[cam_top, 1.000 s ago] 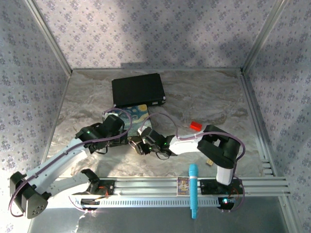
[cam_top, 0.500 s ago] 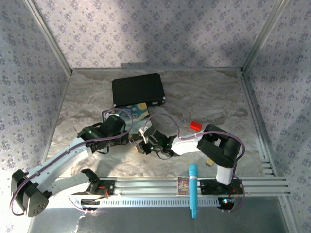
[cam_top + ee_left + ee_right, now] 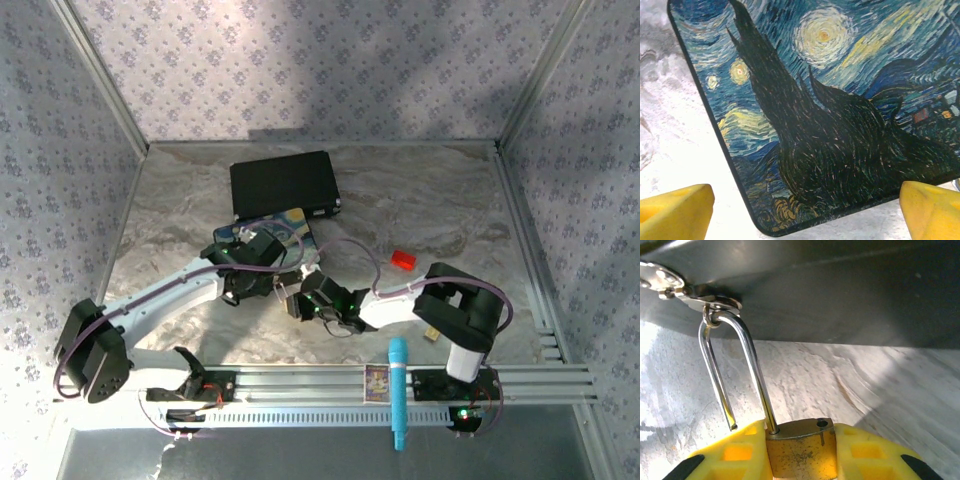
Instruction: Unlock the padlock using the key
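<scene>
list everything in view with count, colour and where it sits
padlock: one, brass body and silver shackle, between the right gripper's fingers; short shackle leg out of the body, shackle hooked through a metal ring
painted box: one, blue and yellow starry-night print, mid table
black case: one, black, far middle of the table
red block: one, red, right of the painted box
tan cube: one, tan, near right of the table
marker: one, teal, across the near rail
table: one, grey marbled
left gripper: one, yellow fingers, open over the painted box's corner
right gripper: one, yellow fingers, shut on the padlock
</scene>
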